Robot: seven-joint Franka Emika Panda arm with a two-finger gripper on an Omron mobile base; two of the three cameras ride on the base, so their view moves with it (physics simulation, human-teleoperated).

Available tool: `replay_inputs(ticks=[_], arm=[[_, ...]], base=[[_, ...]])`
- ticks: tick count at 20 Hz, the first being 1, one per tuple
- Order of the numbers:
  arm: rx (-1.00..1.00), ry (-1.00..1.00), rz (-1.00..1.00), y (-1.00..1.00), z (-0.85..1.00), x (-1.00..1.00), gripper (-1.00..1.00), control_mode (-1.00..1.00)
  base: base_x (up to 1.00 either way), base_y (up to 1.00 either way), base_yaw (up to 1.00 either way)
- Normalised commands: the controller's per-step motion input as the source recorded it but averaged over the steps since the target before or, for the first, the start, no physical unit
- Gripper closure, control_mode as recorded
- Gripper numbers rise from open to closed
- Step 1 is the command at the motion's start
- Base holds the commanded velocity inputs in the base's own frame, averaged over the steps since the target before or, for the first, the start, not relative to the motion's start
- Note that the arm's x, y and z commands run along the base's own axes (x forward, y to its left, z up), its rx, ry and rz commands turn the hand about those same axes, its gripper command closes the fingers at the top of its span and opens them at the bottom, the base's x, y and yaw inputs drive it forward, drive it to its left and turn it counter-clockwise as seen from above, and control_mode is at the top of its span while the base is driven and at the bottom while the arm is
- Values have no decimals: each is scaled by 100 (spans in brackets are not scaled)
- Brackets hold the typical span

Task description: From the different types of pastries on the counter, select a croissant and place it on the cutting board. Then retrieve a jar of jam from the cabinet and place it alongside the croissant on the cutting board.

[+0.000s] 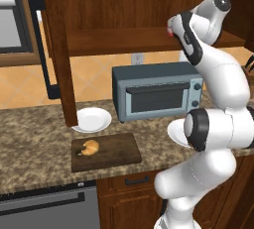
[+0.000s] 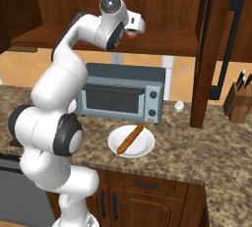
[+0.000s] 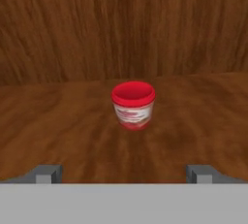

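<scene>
Gripper (image 3: 124, 173) spread wide, nothing between the fingertips (image 3: 47, 173), pointed into the open cabinet (image 1: 119, 5) at shelf level. Jar of jam (image 3: 133, 104) straight ahead of the tips, centred between them, upright on the wooden shelf (image 3: 58, 121), apart from both fingers. Red lid, pale label band, red below. Bare shelf to either side of the jar; cabinet back wall close behind it. Nothing between tips and jar.

Left base view: hand (image 1: 174, 27) raised at the shelf edge, a speck of red just beside it. Below the hand, a grey-blue toaster oven (image 1: 156, 91) on the counter (image 1: 30, 139). Further down and to the left, the cutting board (image 1: 105, 151) flat on the granite, croissant (image 1: 90, 147) lying on its left half. Empty white plate (image 1: 92, 119) just behind the board, overlapped in view by the foot of the open cabinet door (image 1: 59, 49), black handle (image 1: 43, 44) on the door's far face. Dishwasher front (image 1: 47, 208) under the counter edge.

Right base view: hand (image 2: 134, 24) seen from the other side, again at the shelf lip. Below it and forward of the toaster oven, a second white plate (image 2: 142, 147) carrying the stick-shaped pastry (image 2: 130, 138), laid diagonally. Small white object (image 2: 178, 105) on the counter near the door's foot, too small to name. Knife block (image 2: 238, 103) far right. Board and croissant hidden behind the arm here.
</scene>
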Motion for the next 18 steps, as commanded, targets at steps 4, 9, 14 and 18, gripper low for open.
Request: replay_inputs(ticks=[4,9,14,18], arm=[[0,0,0,-11,-13,30,-100,-100],[0,0,0,-15,-1,23,-100,-100],[-1,0,0,-7,-6,24,-100,-100],[-4,0,0,0,-16,39,-100,-100]], base=[[0,0,0],[0,0,0],[0,0,0],[0,0,0]])
